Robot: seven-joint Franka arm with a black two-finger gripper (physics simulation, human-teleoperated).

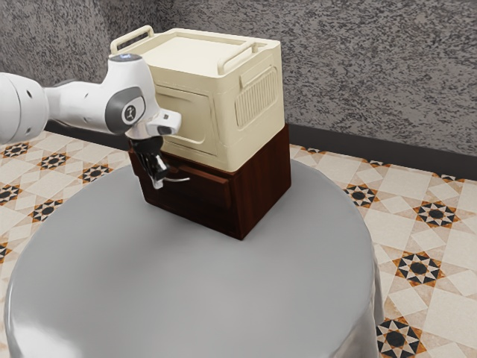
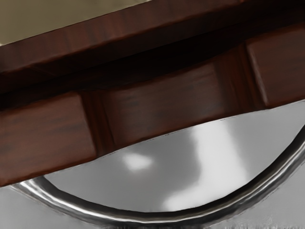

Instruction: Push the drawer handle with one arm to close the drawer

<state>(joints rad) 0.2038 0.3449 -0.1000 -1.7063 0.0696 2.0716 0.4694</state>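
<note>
Reddish-brown wooden drawer [image 1: 205, 198] in matching cabinet [image 1: 262, 183] on gray surface [image 1: 186, 287], front standing slightly proud of frame, dark gap along top. Middle section of front recessed between raised side panels. Shiny silvery handle [image 1: 177, 180], thin and curved, bowing outward from drawer front.

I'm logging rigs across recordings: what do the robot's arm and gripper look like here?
The arm is white, with rounded segments and grey joint caps; one cap bears a round dark emblem, another a small blue mark. The gripper is black.
</note>
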